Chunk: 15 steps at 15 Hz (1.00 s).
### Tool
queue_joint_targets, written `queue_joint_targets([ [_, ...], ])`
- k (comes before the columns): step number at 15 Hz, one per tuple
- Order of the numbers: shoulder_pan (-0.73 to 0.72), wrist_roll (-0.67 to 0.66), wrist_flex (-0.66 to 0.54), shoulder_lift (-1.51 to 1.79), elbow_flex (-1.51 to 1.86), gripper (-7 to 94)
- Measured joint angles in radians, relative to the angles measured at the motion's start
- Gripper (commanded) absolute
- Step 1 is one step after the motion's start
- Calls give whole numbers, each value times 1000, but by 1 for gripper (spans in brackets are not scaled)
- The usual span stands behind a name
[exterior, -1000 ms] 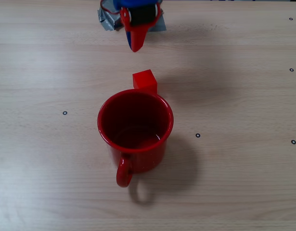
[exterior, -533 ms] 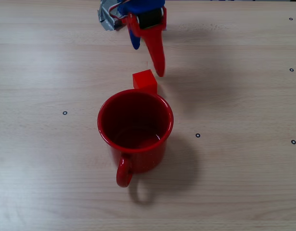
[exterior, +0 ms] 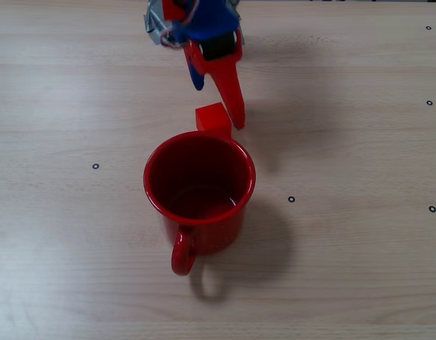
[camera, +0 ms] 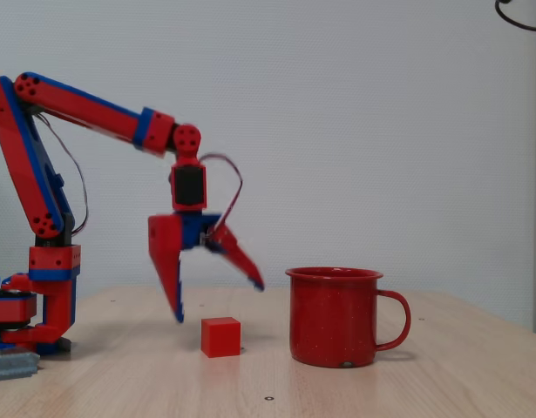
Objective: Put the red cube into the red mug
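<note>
Fixed views both show me the red cube (exterior: 213, 119) on the table, its near face partly hidden by the red mug (exterior: 200, 191) overhead; small, sharp-edged, bright. My gripper (camera: 217, 296) hangs above it, spread wide, empty.

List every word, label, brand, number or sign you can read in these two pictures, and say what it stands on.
None can be read.
The mug, the cube and the arm are plain, without print.
The table bears only small black ring marks, no letters or digits.
</note>
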Motion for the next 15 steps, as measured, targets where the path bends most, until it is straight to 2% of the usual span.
queue_joint_targets([
  [15,-6,64,-307,-38,156,40],
])
